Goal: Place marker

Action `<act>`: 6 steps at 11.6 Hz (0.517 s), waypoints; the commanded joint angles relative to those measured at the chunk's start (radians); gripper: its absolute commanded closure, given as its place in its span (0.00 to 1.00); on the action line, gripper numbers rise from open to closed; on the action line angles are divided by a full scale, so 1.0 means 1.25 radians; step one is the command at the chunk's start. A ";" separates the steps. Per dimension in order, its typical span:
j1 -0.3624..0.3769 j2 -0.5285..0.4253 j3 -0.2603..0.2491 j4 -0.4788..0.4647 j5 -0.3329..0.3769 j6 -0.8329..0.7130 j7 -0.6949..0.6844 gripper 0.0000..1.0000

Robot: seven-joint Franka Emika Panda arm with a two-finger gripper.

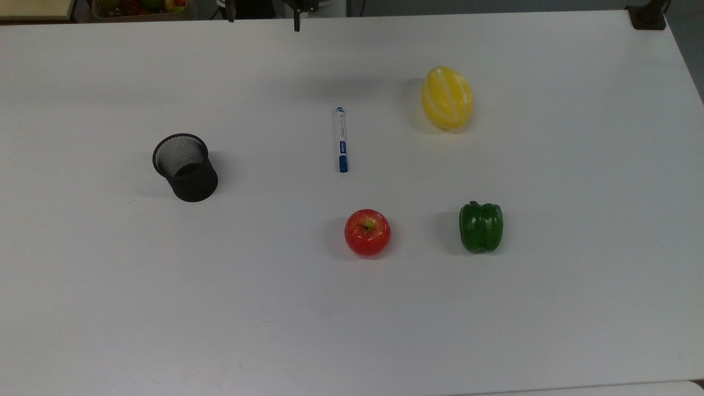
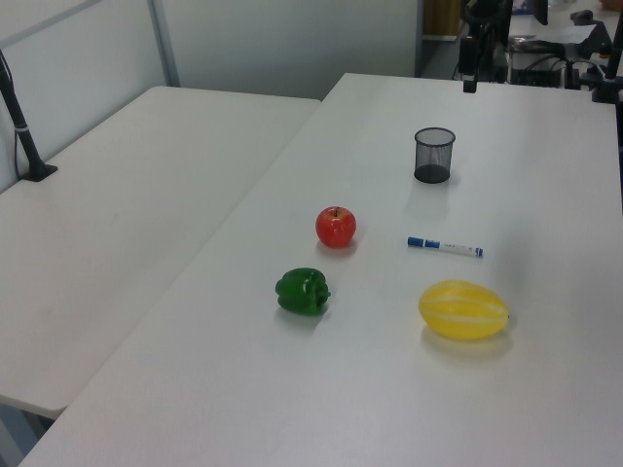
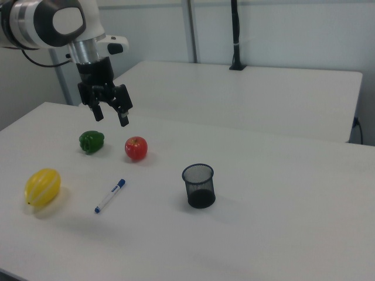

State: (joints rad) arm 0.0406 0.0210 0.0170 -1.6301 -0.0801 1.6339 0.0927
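Colours here are pretty simple: the table is plain white, the marker is white with a blue cap, blue label band and tiny blue tip. The melon is yellow with pale stripes, the apple red with yellowish speckles, the pepper solid green, the mesh cup black.

A slim white marker with a blue cap, blue label band and small blue end tip lies flat on the white table, untouched, well below and apart from the raised gripper, whose two jaws hang spread and empty.
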 commanded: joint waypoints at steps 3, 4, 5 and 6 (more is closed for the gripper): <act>-0.002 -0.009 -0.007 -0.008 0.006 0.015 -0.009 0.00; -0.002 -0.009 -0.007 -0.008 0.006 0.013 -0.009 0.00; -0.001 -0.009 -0.006 -0.008 0.006 0.012 -0.009 0.00; 0.002 -0.009 -0.005 -0.009 0.006 0.011 -0.008 0.00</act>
State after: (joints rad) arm 0.0380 0.0210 0.0167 -1.6300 -0.0801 1.6345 0.0927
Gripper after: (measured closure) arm 0.000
